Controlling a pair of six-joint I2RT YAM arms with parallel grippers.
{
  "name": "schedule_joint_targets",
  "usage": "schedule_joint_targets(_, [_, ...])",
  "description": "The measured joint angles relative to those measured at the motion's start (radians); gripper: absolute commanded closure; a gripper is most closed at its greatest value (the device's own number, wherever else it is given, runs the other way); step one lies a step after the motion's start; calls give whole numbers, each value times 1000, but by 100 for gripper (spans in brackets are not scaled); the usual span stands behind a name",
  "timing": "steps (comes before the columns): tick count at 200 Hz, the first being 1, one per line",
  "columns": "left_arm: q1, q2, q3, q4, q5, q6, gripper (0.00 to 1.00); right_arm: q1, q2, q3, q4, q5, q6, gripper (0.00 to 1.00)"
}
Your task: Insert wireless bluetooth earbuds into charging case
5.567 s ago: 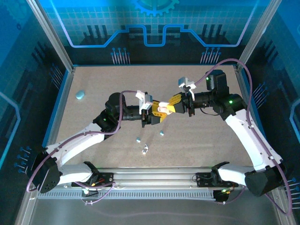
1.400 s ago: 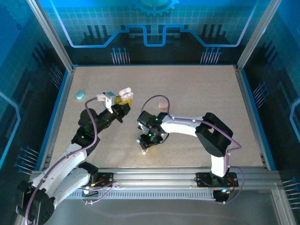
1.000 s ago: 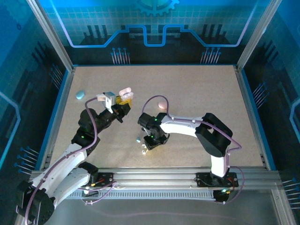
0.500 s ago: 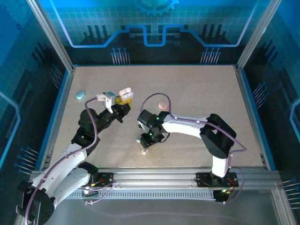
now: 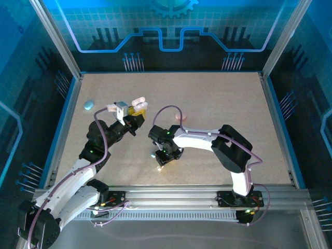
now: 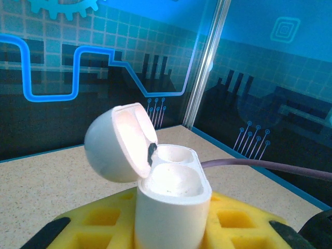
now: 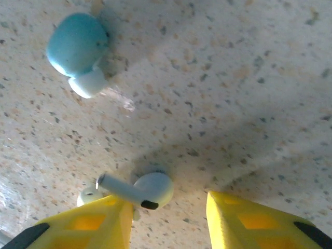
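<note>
Left jaws pinch a smooth white rounded case (image 6: 168, 212), lid open; right jaws spread over the speckled counter (image 7: 233, 78), a stemmed white earbud (image 7: 151, 188) against one yellow pad (image 7: 93, 228).

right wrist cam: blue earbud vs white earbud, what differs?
The blue earbud is light blue with a pale tip; the white earbud is white. The blue earbud is a stubby bulb; the white earbud has a long stem. The blue earbud lies apart; the white earbud sits by a finger of the right pincer. Both lie on the table.
</note>
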Motion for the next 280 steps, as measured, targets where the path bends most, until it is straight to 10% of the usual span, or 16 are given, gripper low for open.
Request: schedule_joint_targets(280, [0,0,3,-8,0,0,71,-48,6,2,11,42,-45,57])
